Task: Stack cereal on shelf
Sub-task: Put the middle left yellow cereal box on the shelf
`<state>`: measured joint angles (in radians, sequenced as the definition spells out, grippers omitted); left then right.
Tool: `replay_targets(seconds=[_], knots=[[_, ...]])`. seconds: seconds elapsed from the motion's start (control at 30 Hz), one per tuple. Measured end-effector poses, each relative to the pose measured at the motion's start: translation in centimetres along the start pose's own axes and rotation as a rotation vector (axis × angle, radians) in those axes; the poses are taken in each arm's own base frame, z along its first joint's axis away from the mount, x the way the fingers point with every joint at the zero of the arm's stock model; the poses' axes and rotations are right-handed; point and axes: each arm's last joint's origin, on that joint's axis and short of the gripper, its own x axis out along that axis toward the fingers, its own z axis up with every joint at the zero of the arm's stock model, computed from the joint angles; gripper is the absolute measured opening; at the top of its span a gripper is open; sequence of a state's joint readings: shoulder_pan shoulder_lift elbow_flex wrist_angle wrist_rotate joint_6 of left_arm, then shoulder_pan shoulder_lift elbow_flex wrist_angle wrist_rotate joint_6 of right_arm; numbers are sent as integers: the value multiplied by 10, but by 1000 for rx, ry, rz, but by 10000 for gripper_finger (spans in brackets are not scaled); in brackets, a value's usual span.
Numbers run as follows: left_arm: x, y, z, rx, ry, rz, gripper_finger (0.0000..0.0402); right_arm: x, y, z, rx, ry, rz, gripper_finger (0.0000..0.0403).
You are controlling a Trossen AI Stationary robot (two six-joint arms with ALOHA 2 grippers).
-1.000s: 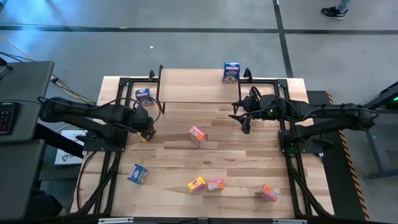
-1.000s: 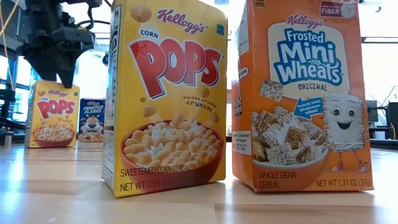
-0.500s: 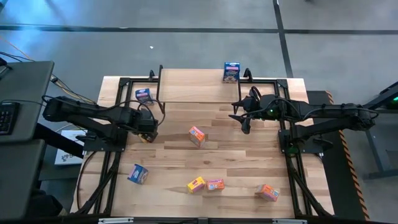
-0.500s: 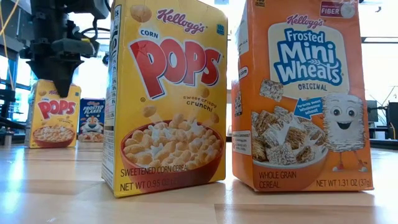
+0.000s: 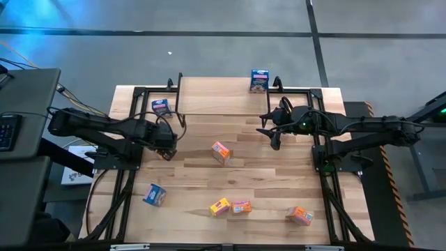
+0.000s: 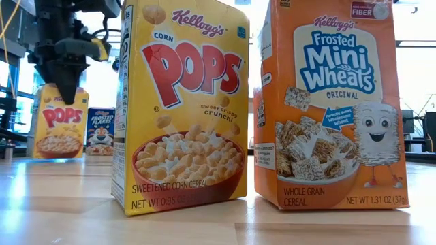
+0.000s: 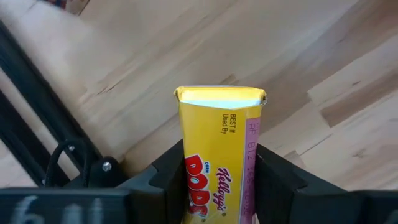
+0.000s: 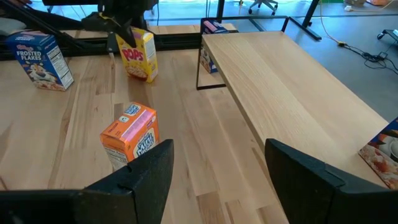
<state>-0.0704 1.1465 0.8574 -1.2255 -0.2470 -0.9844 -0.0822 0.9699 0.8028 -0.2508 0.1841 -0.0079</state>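
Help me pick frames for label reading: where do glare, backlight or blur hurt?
Low view: bright windows backlight the far Corn Pops box; near boxes sharp. Left wrist view: glare whitens that box's top flap in the left gripper. High view: even light, labels tiny.

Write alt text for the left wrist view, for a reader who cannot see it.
The left end effector is shut on a yellow Corn Pops box, one dark finger pressed to each side of it. Behind the box lies the light wooden tabletop, with black metal framing and a cable beside it.
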Motion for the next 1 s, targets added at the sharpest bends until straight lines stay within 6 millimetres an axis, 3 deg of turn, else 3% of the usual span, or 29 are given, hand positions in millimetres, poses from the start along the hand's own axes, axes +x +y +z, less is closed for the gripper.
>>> replay_targets(seconds=[0.2, 0.4, 0.73, 1.0], knots=[[-23, -3, 13, 79, -72, -55, 135, 0, 0, 0, 0, 0, 0, 245], [-59, -1, 36, 169, -211, -97, 135, 0, 0, 0, 0, 0, 0, 245], [-116, 22, 76, 299, -472, -51, 135, 0, 0, 0, 4, 0, 0, 245], [-138, 37, 107, 482, -691, 30, 135, 0, 0, 0, 8, 0, 0, 245]])
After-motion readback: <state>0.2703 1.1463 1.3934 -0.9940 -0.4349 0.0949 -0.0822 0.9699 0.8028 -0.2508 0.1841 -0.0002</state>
